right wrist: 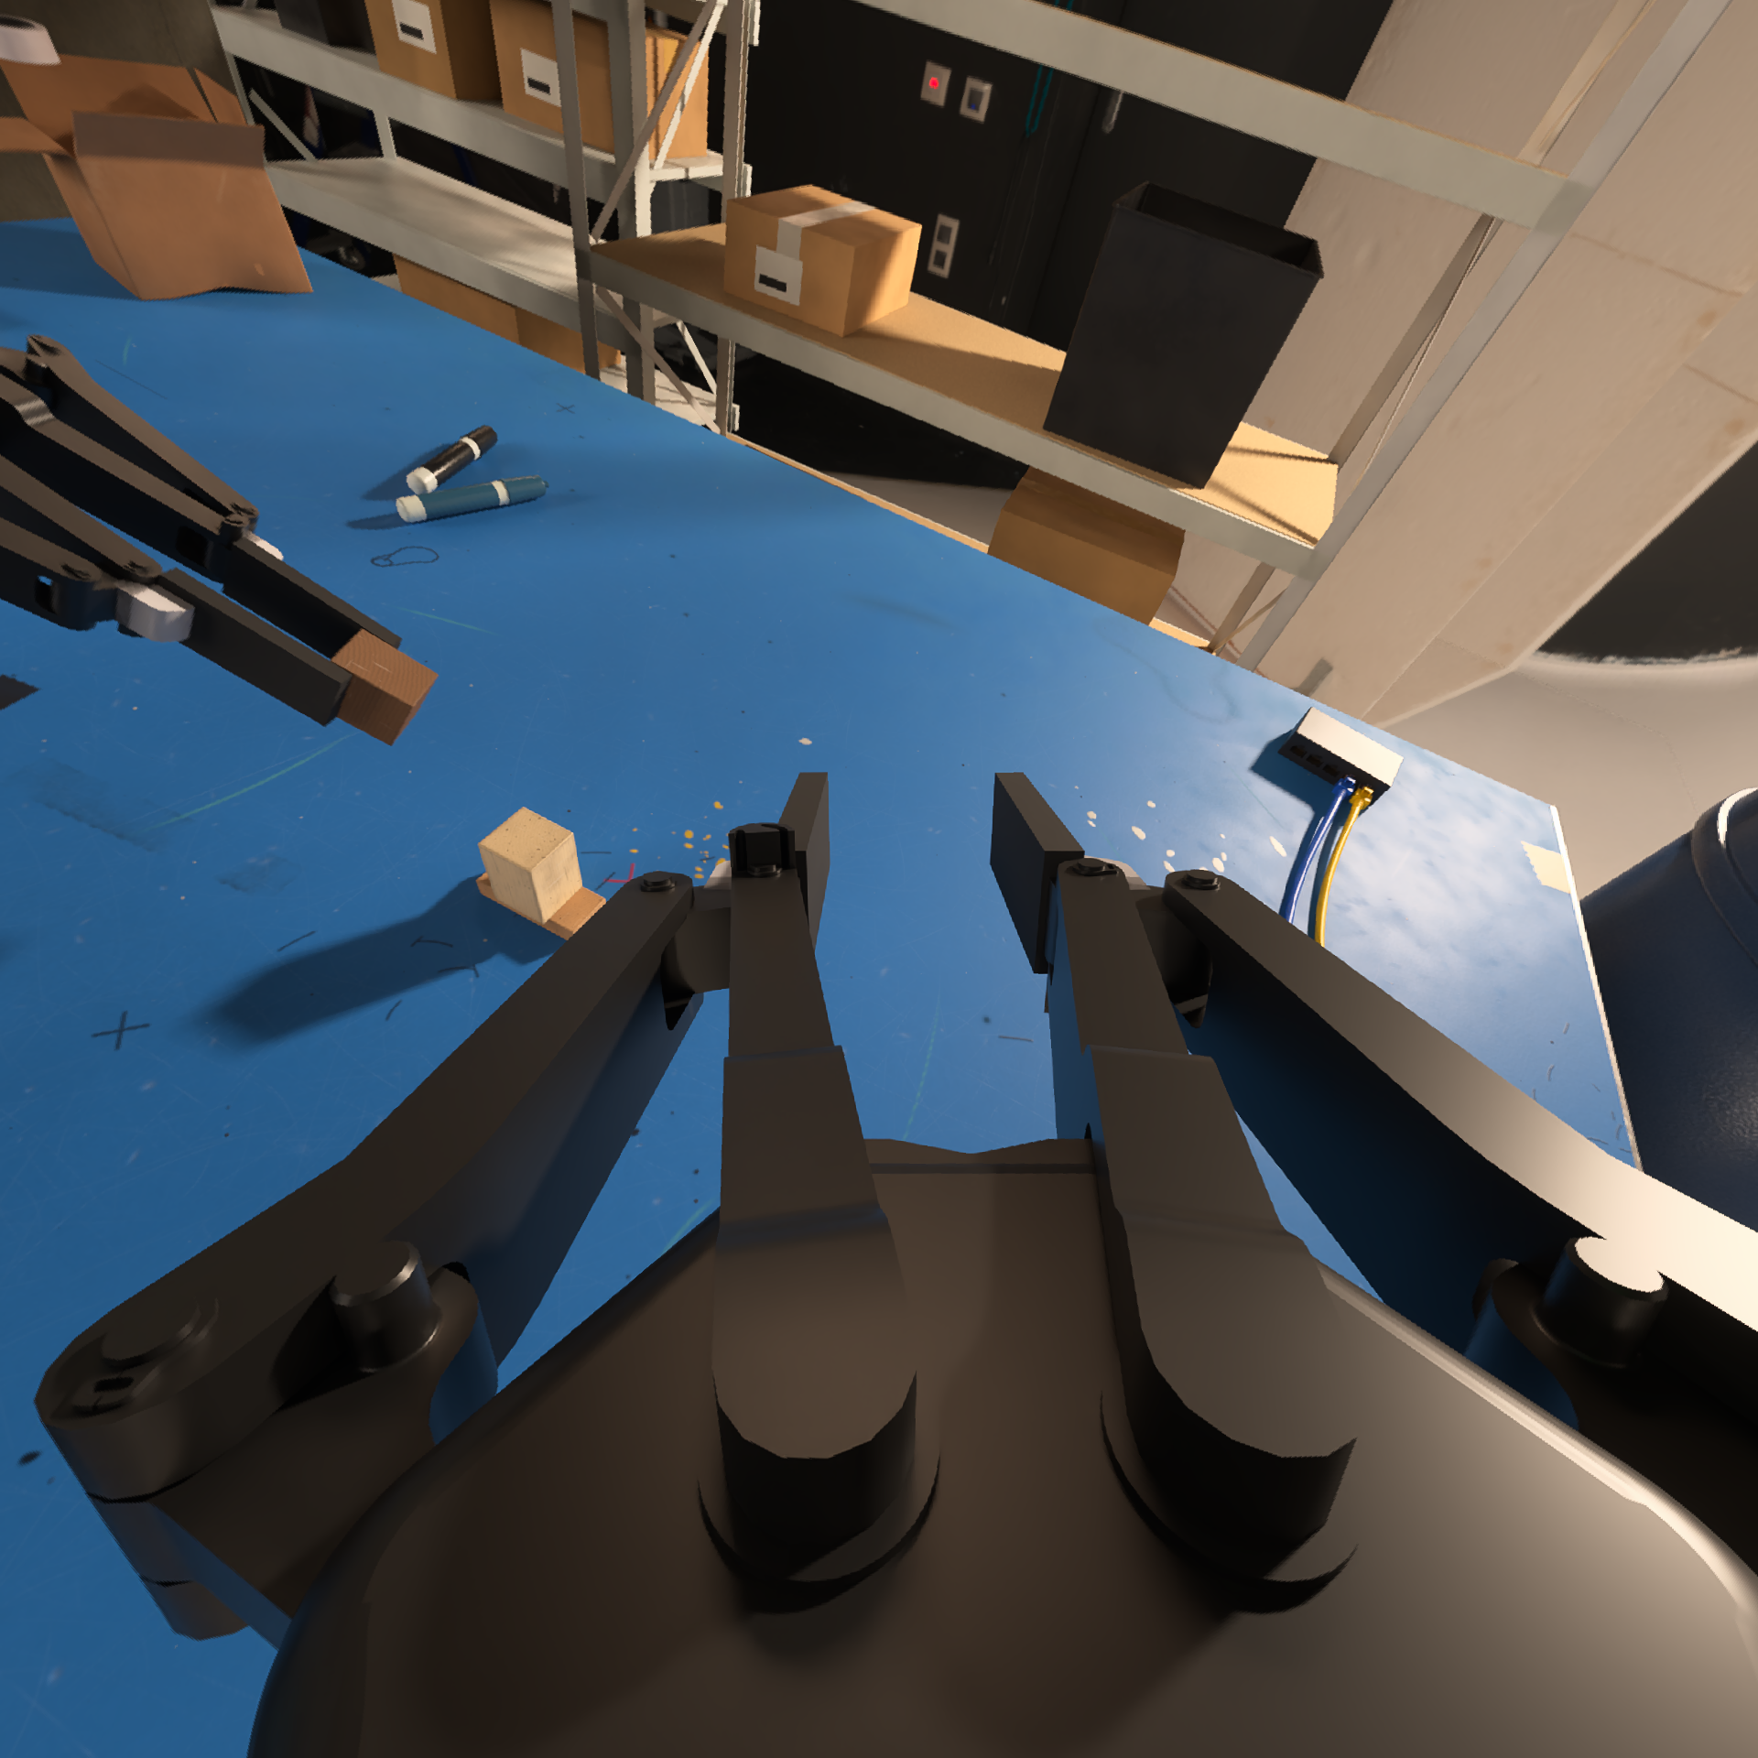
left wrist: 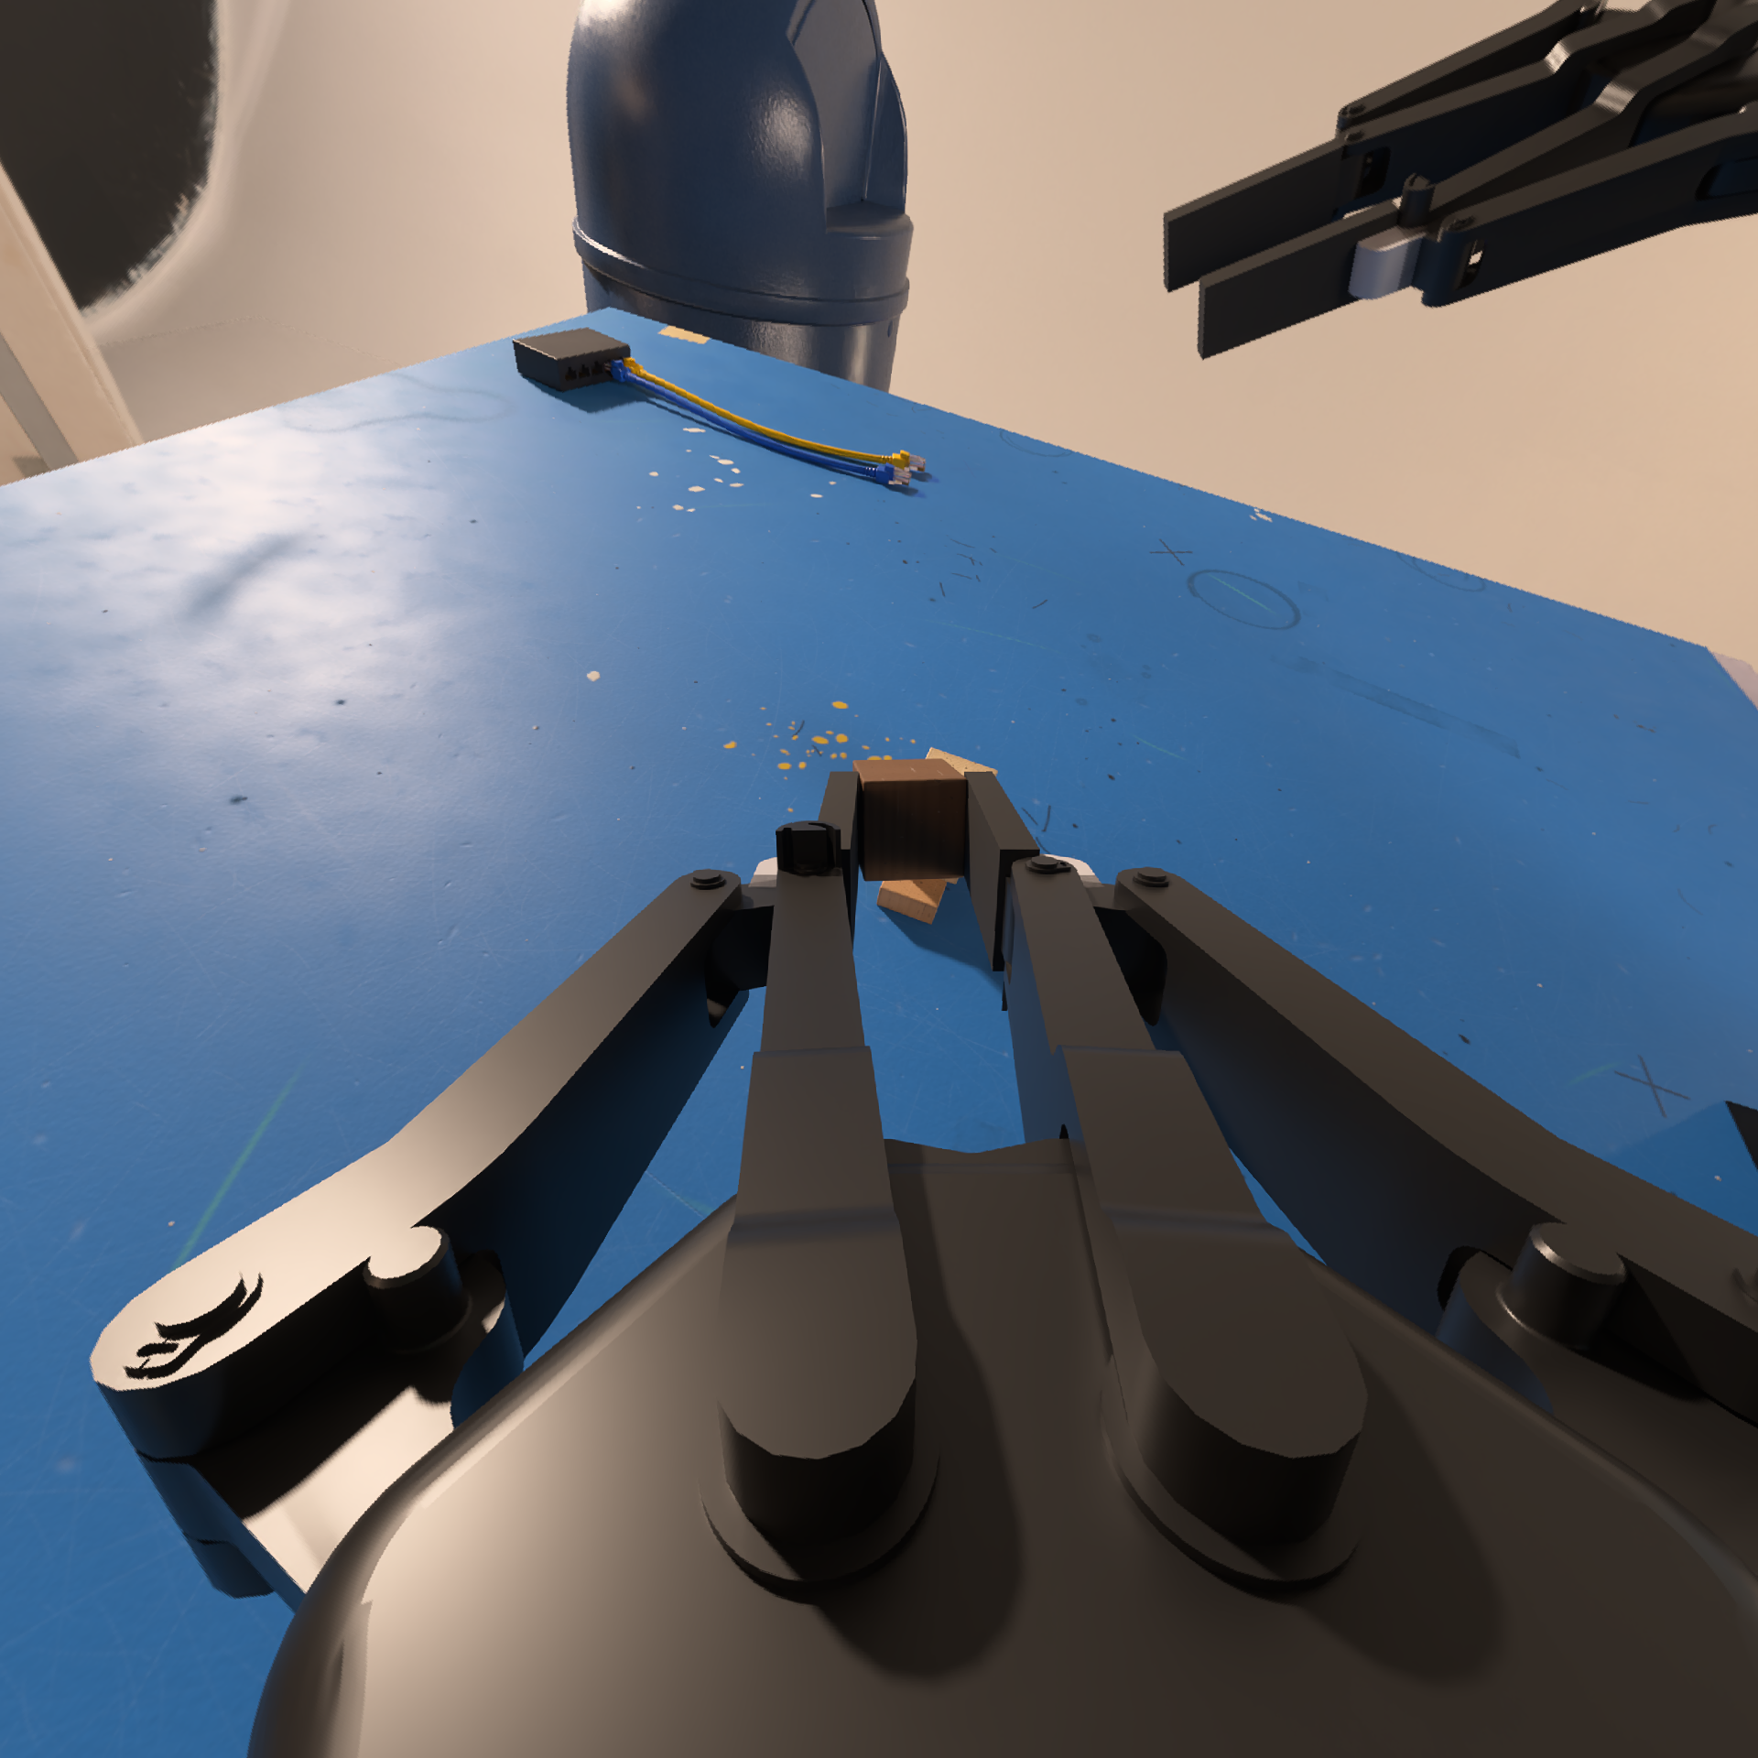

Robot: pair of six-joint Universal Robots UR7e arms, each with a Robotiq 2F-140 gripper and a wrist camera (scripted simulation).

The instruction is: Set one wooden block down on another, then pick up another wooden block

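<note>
My left gripper (left wrist: 911, 818) is shut on a dark brown wooden block (left wrist: 913, 823) and holds it above the blue table (left wrist: 380, 761). It also shows in the right wrist view (right wrist: 380, 699), with the brown block (right wrist: 385, 694) at its tips, up and to the left of the stack. On the table a pale wooden cube (right wrist: 531, 861) sits on a flat tan wooden block (right wrist: 576, 911). In the left wrist view this stack (left wrist: 915, 902) lies mostly hidden behind the held block. My right gripper (right wrist: 908, 837) is open and empty, above the table to the right of the stack.
A black network box (left wrist: 571, 357) with a yellow and a blue cable (left wrist: 761, 433) lies at the table's far side beside a dark robot base (left wrist: 742, 171). Two markers (right wrist: 466, 480) and an open cardboard box (right wrist: 162, 181) are at the table's far left. Shelving (right wrist: 951, 361) stands beyond.
</note>
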